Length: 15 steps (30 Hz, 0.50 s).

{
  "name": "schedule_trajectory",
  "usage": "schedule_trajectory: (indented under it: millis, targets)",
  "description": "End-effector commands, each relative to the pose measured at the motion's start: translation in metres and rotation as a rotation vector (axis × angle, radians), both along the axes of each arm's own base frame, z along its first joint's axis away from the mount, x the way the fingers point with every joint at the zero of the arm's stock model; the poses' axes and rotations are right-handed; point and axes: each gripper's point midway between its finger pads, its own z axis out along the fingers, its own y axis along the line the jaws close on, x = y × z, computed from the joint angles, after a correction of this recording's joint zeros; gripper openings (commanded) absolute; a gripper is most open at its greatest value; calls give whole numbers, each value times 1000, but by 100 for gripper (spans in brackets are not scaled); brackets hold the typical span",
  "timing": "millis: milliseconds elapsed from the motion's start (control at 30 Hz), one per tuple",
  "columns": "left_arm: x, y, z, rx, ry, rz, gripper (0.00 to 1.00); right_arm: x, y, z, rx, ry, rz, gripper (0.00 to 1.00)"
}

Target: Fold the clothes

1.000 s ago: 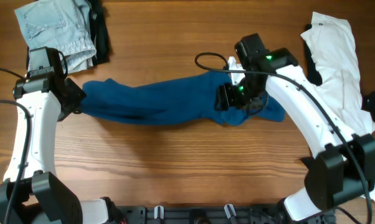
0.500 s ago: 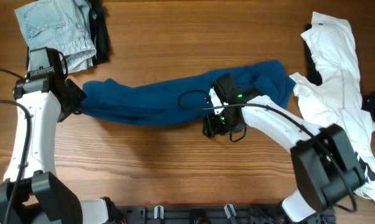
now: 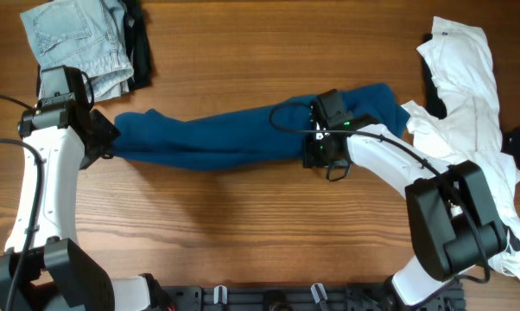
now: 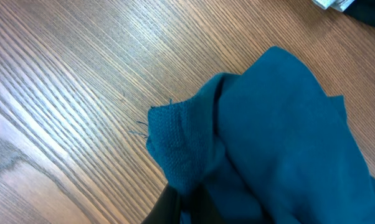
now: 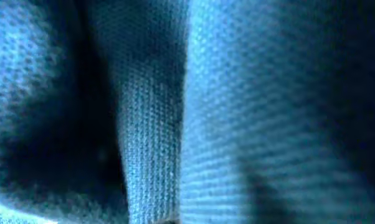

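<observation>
Cloth of the dark blue garment (image 3: pixel 208 138), stretched across the table (image 3: pixel 243 233), looks limp and light, so corners suit gripping. The left gripper (image 3: pixel 107 140) pinches its left end; whether the right gripper (image 3: pixel 316 151), pressed into cloth, is closed cannot be told.

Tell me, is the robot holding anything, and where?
The left tool pinches the dark blue garment by its end nearest the denim. The right tool sits on it; grip unclear.

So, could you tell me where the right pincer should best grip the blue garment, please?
Probably the garment at its free right end, from above: it stretches in a long band, and the left pincer holds the other end.
</observation>
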Motion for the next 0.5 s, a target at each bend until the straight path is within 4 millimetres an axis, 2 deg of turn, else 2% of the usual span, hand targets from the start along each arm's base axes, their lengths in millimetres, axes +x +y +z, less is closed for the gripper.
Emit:
schedule_trajectory:
  millis: [0, 67, 233, 300, 333, 367, 400, 433, 467]
  targets:
    - [0, 6, 5, 19, -11, 15, 4, 1, 3, -7, 14, 17, 26, 39]
    - [0, 6, 5, 19, -11, 15, 4, -2, 2, -5, 13, 26, 24, 24]
    - [0, 6, 5, 20, -12, 15, 4, 3, 3, 13, 36, -18, 19, 5]
    - [1, 6, 6, 20, -14, 15, 4, 6, -3, 41, 47, -69, 13, 4]
    - [0, 6, 10, 22, -12, 8, 4, 7, -13, 69, 34, -113, 11, 4]
    - [-1, 6, 16, 24, -12, 1, 4, 7, -20, 86, 30, -143, -2, 4]
    - [-2, 5, 24, 28, -16, -11, 4, 6, -27, 106, 32, -176, -15, 4]
    - [-4, 5, 40, 34, -34, -13, 4, -1, -37, 139, 41, -225, -24, 4]
    - [-6, 4, 53, 38, -51, -13, 4, -8, -44, 157, 43, -241, -34, 4]
